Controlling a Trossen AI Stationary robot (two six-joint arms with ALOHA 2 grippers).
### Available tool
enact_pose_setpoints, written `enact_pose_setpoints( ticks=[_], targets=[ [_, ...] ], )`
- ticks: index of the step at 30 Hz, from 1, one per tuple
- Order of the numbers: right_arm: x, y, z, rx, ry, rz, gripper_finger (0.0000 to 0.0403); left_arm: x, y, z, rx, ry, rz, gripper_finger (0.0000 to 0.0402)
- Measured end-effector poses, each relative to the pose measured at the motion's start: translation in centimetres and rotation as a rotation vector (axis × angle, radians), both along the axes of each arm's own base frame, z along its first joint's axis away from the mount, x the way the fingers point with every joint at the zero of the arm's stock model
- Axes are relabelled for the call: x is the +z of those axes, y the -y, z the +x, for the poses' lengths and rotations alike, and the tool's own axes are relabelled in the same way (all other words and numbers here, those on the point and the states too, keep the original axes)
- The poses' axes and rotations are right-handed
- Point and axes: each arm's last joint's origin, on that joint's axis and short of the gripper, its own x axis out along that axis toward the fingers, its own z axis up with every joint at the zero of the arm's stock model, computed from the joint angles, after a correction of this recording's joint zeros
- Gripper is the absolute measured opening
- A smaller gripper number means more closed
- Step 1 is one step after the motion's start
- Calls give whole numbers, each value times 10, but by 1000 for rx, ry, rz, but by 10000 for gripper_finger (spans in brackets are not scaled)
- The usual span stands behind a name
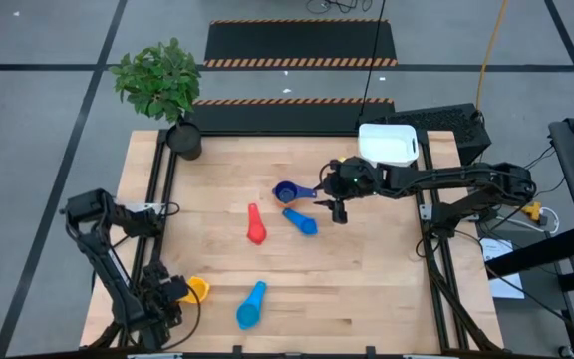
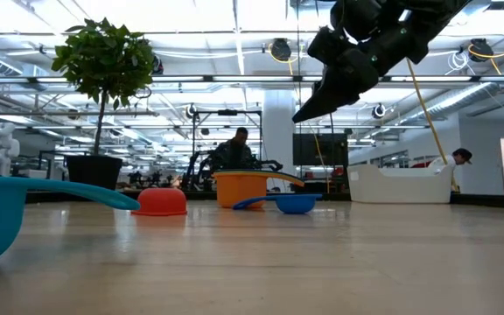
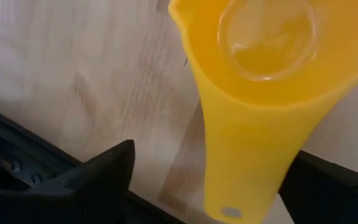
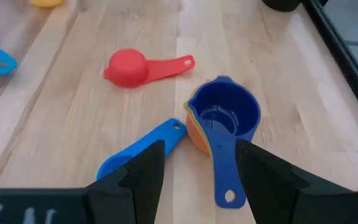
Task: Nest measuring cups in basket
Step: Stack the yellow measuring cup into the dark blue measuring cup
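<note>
My left gripper is open at the table's near left corner, its fingers standing on either side of the yellow cup's handle. My right gripper is open and raised above the table, over the handle of the dark blue cup. That cup sits nested in the orange cup. The medium blue cup and the red cup, bowl down, lie near the middle. The light blue cup lies near the near edge. The white basket stands at the far right edge.
A dark plant pot with a leafy plant stands at the far left corner. Black rails run along the table's left and right sides. Bare wood lies between the cups and the near right corner. People show in the room beyond.
</note>
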Motion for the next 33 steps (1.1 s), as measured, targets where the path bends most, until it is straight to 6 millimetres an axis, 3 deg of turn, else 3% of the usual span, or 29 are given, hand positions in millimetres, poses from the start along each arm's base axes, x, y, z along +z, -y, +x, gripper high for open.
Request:
enact_pose_setpoints(
  ticks=[24, 33],
  targets=[
    [3, -9, 4, 39, 34, -16, 189, -9, 6, 6, -94, 75, 4, 155],
    [3, -9, 4, 44, 34, -23, 189, -7, -2, 7, 3, 102, 79, 108]
  ],
)
